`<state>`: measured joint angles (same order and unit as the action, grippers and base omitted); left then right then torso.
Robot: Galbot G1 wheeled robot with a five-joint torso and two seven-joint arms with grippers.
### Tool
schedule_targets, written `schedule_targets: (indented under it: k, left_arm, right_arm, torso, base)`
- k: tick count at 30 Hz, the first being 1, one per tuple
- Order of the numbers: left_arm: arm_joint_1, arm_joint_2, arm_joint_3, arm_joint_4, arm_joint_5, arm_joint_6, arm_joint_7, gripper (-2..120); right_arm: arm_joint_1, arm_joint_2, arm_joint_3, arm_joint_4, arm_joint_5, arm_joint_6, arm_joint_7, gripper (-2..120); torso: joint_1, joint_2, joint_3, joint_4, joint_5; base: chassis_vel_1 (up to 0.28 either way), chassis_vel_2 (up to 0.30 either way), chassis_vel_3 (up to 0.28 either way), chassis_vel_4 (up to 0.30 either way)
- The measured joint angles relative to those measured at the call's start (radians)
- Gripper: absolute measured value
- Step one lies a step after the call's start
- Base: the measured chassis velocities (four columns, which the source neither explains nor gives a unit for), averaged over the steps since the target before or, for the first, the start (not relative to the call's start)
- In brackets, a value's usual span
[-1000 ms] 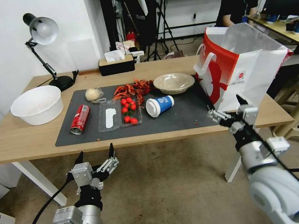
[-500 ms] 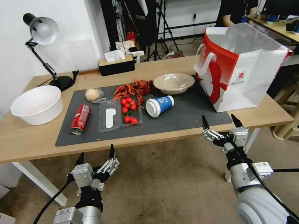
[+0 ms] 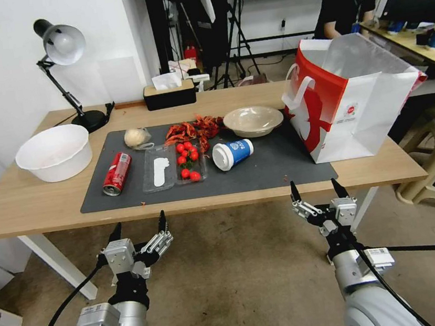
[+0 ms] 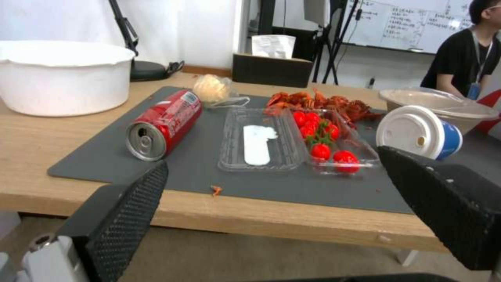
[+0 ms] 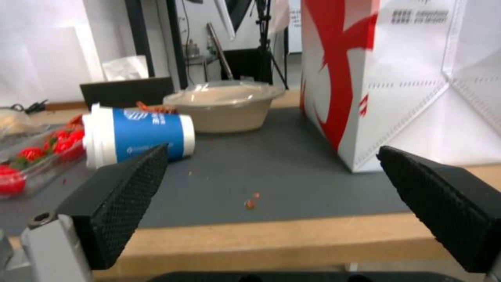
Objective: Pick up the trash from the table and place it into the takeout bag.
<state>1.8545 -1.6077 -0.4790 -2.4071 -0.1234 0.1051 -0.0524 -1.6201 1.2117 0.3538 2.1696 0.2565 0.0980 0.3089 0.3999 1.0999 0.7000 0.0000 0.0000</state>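
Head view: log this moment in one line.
left gripper open, before table edge | right gripper open, before takeout bag | blue paper cup on mat

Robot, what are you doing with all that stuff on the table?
Nothing is being held right now. The left claw and the right claw both hang open in front of the table, higher than its near edge. The trash lies on the dark mat: a red soda can on its side, a tipped blue paper cup, a beige bowl and a wrapped lump. The takeout bag stands open at the robot's right.
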Motion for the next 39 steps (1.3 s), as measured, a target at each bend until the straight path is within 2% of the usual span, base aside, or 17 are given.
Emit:
schedule_targets:
  k: [15, 25, 29, 31, 33, 35, 36, 39]
  left_arm:
    - [-0.003, 0.0, 0.009, 0.016, 0.011, -0.002, 0.003, 100]
    - [0.001, 0.0, 0.008, 0.018, 0.013, -0.01, 0.002, 100]
    - [0.005, 0.0, 0.003, 0.013, 0.012, -0.012, 0.001, 100]
    - [0.005, 0.0, 0.002, 0.012, 0.012, -0.012, 0.001, 100]
    - [0.006, 0.0, 0.0, 0.011, 0.012, -0.013, 0.001, 100]
    - [0.006, 0.0, 0.0, 0.011, 0.011, -0.013, 0.001, 100]
    - [0.006, 0.0, 0.0, 0.011, 0.011, -0.014, 0.0, 100]
    - [0.005, 0.0, 0.0, 0.011, 0.011, -0.014, -0.001, 100]
  right_arm:
    - [0.001, 0.0, 0.006, -0.024, 0.017, -0.022, -0.072, 100]
    - [0.139, -0.09, 0.004, -0.102, 0.061, -0.034, -0.221, 100]
    - [0.263, -0.172, 0.01, -0.164, 0.157, -0.036, -0.361, 100]
    - [0.27, -0.176, 0.011, -0.167, 0.161, -0.036, -0.369, 100]
    - [0.387, -0.242, 0.007, -0.21, 0.229, -0.061, -0.506, 100]
    - [0.41, -0.253, 0.005, -0.218, 0.241, -0.067, -0.532, 100]
    - [0.476, -0.28, -0.003, -0.247, 0.264, -0.086, -0.604, 100]
    - [0.519, -0.293, -0.011, -0.269, 0.272, -0.095, -0.644, 100]
  torso:
    - [0.0, 0.0, 0.0, 0.0, 0.0]
    - [0.0, 0.0, 0.0, 0.0, 0.0001]
    - [0.0, 0.0, 0.0, -0.0002, 0.0002]
    - [0.0, 0.0, 0.0, -0.0001, 0.0002]
    - [0.0, 0.0, 0.0, 0.0, 0.0]
    - [0.0, 0.0, 0.0, 0.0001, 0.0001]
    - [0.0, 0.0, 0.0, 0.0, 0.0]
    - [0.0, 0.0, 0.0, 0.0001, -0.0001]
  base:
    - [0.0, 0.0, 0.0, 0.0]
    - [0.0, 0.0, 0.0, 0.0]
    - [0.0, 0.0, 0.0, 0.0]
    - [0.0, 0.0, 0.0, 0.0]
    - [0.0, 0.0, 0.0, 0.0]
    - [0.0, 0.0, 0.0, 0.0]
    - [0.0, 0.0, 0.0, 0.0]
    - [0.0, 0.0, 0.0, 0.0]
